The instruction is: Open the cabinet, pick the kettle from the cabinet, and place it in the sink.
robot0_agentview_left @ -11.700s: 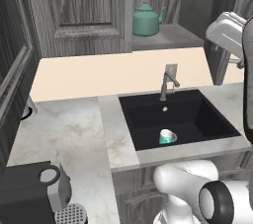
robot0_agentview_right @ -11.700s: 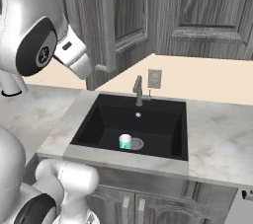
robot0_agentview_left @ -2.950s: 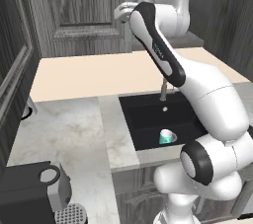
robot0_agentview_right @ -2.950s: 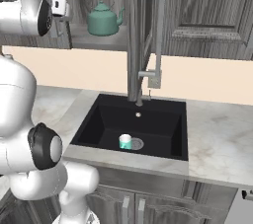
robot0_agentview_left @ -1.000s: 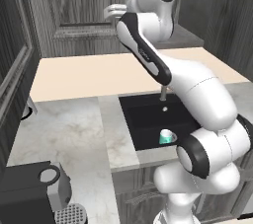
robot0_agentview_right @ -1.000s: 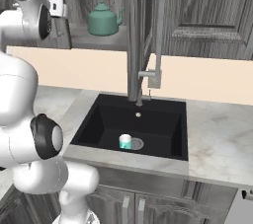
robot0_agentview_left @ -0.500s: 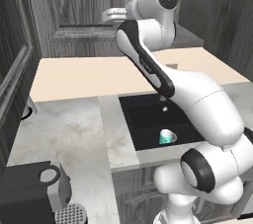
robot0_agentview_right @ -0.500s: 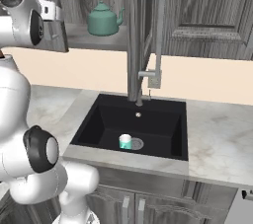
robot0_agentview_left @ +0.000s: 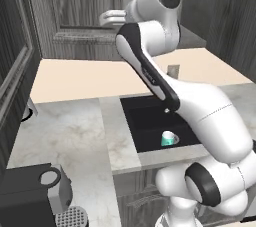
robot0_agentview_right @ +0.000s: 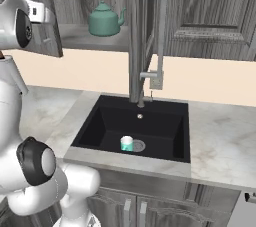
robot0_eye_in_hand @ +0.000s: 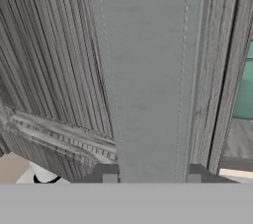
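Your kettle [robot0_agentview_right: 104,20], teal with a dark arched handle, stands upright on the shelf inside the cabinet [robot0_agentview_right: 210,6], whose dark grey wood-grain door is swung open. Below it, the black sink [robot0_agentview_right: 150,121] holds a small teal cup [robot0_agentview_right: 127,143] beside the drain.

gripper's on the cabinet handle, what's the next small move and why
Probably pull the handle a little further out along the door's arc. The gripper has the pale bar filling the gap between its finger tips, so the grip looks set. The door seems only partly swung. The kettle shows on its shelf, but the arm likely needs more room to reach it.
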You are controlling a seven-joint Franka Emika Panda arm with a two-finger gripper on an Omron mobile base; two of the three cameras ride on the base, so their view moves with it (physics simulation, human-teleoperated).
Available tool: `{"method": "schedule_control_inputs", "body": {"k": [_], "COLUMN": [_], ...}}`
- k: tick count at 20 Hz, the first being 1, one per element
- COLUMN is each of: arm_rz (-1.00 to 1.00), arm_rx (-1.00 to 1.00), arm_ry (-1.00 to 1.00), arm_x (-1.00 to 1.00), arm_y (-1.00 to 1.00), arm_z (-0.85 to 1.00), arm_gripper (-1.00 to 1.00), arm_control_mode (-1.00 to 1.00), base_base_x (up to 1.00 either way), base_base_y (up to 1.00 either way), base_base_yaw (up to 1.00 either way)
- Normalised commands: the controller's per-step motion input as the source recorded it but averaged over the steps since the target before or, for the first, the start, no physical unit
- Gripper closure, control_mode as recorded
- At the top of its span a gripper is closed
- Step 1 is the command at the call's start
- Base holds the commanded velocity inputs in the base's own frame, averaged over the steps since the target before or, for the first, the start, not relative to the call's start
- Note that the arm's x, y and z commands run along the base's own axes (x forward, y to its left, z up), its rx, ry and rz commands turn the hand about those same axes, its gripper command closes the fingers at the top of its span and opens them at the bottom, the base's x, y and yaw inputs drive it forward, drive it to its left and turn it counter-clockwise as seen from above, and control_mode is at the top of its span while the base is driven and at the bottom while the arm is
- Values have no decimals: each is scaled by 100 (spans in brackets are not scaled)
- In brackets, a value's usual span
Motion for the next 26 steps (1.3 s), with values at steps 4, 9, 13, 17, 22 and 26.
{"method": "schedule_control_inputs", "body": {"k": [4,9,13,17,22,26], "arm_rz": [-6,-9,-10,-11,-8,-4], "arm_rx": [0,-1,0,0,0,0], "arm_ry": [0,0,0,0,4,1], "arm_x": [-53,-51,-51,-44,-39,-35], "arm_y": [43,47,48,51,54,59], "arm_z": [1,0,0,0,0,0], "arm_gripper": [100,100,100,100,100,100], "arm_control_mode": [-100,-100,-100,-100,-100,-100], "base_base_x": [0,0,0,0,0,0], "base_base_y": [0,0,0,0,0,0], "base_base_yaw": [0,0,0,0,0,0]}}
